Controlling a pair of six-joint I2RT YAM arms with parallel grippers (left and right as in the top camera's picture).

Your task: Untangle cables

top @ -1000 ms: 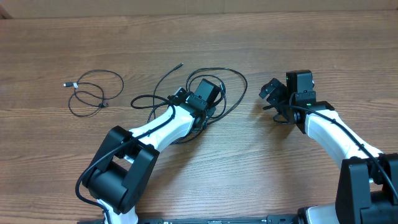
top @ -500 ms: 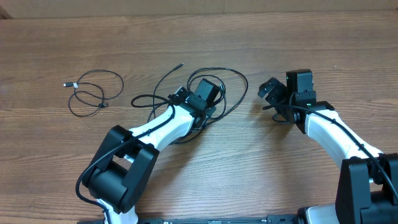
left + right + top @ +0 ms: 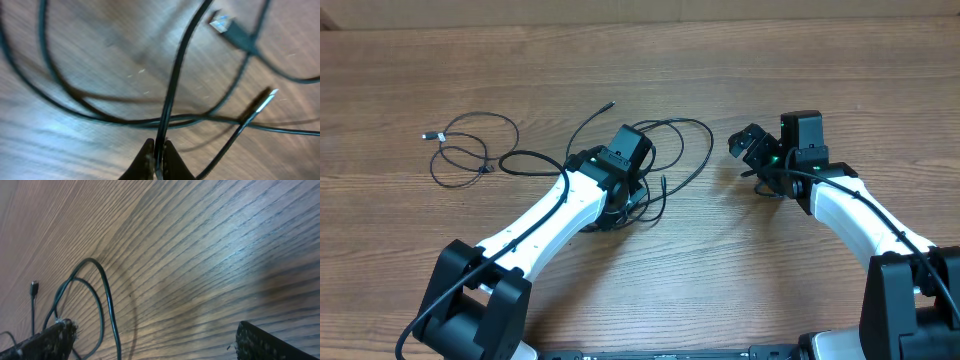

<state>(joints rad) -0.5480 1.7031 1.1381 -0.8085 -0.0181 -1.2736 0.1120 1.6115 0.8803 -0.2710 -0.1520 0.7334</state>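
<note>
Pinching one black cord (image 3: 172, 85) right now is the left gripper (image 3: 159, 161). Its two fingers are squeezed together on the strand, which runs up and away over the other loops. The main tangle of cables (image 3: 645, 175) sits about mid-table (image 3: 720, 60), directly under that gripper. In the left wrist view there's a silver-tipped plug (image 3: 220, 24) up at 1 o'clock, and another shiny cable tip (image 3: 267, 97) out toward 3 o'clock, a bit blurry. A smaller looped cable (image 3: 468, 152) lies on its own at 9 o'clock from the tangle, well apart from it. The right gripper (image 3: 753, 158) hangs at 3 o'clock from the tangle, fingers spread wide, holding nothing.
</note>
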